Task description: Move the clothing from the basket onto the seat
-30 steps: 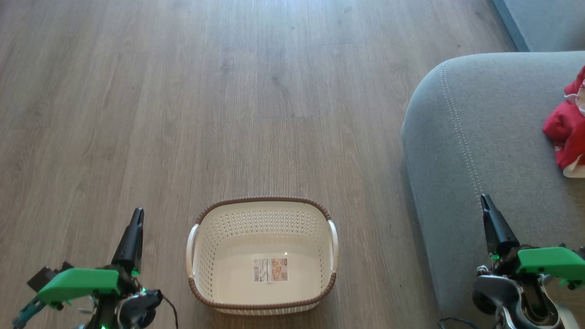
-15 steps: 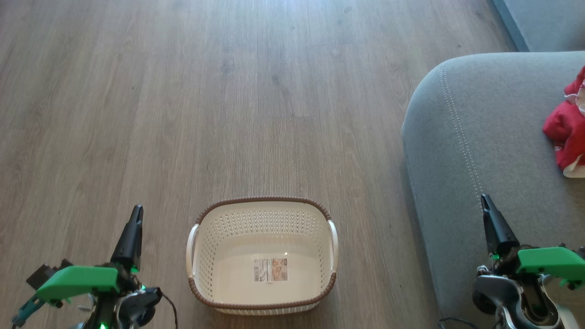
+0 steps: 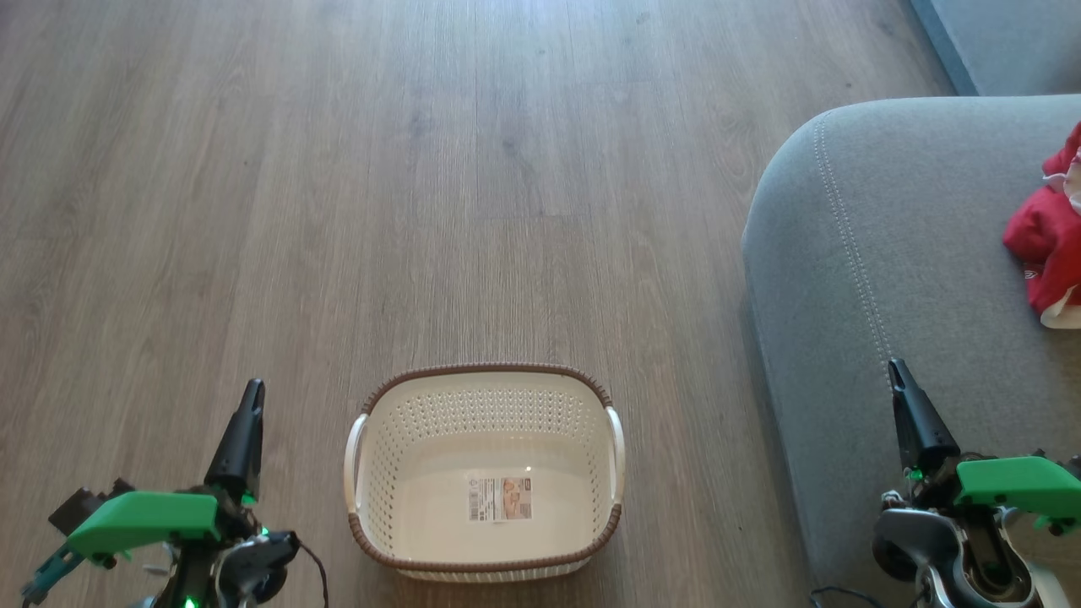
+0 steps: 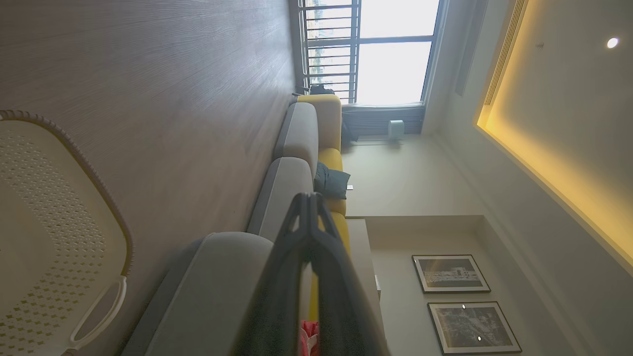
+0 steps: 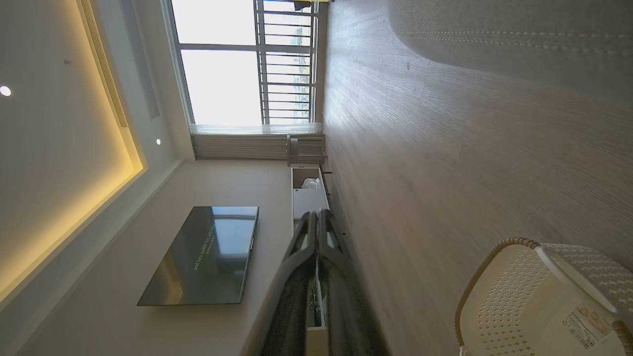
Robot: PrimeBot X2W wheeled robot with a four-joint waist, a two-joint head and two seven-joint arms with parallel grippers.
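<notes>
Fingers [image 3: 239,443]: both pairs pressed tight together, tips pointing away from the robot, nothing held in either.
Left gripper [image 3: 252,390]: low on the robot's left, above the floor [image 3: 422,169], near the basket [image 3: 486,369] on its left-handle side, apart from it.
Right gripper [image 3: 896,369]: low on the robot's right, above the near part of the seat [image 3: 887,253].
Basket: upright on the floor between the two grippers. It is bare inside, and the label sticker [image 3: 500,498] on its bottom shows whole with no garment over it.
Seat: grey cushion to the right of the basket, with a rounded corner and double stitching.
Clothing [image 3: 1043,245]: a crumpled red heap with white trim, lying on the seat at the head view's right edge and partly cut off there.
Bearing: the heap lies ahead and to the right of the right gripper's tips, well apart from them. Its long axis runs roughly away from the robot. The right arm is much nearer; the left has the basket and the seat's edge in between.
Judgement: with the basket bare and the red heap on the cushion, the transfer is still to be done. Any reach would suit the right arm, going forward and slightly right. How far the heap extends is hidden.
</notes>
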